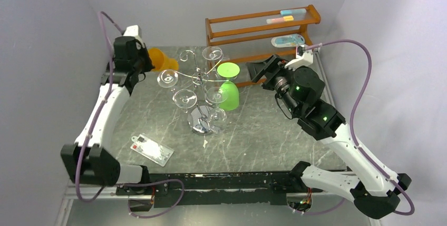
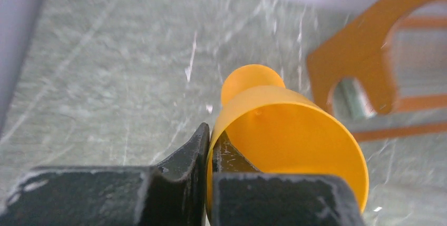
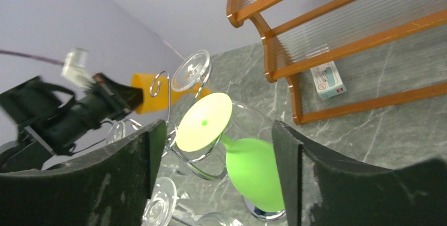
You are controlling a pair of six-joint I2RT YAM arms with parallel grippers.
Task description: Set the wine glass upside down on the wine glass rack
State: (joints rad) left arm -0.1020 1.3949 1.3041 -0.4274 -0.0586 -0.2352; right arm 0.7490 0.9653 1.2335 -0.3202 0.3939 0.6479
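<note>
The chrome wine glass rack [image 1: 199, 76] stands mid-table on its shiny base [image 1: 202, 121]. A green wine glass [image 1: 229, 93] hangs upside down in a right-hand arm of it, foot up; it also shows in the right wrist view [image 3: 254, 169]. My right gripper [image 1: 258, 70] is open and empty just right of it, the green glass between its fingers [image 3: 134, 163] in its view. My left gripper [image 1: 146, 60] is shut on the rim of an orange wine glass [image 1: 161, 60], held on its side left of the rack, one finger inside the bowl [image 2: 287, 126].
Several clear glasses [image 1: 167, 77] hang upside down on the rack's other arms. The brown wooden shelf [image 1: 262, 16] stands at the back right with small packets on it. A flat clear package [image 1: 152, 149] lies near the front left.
</note>
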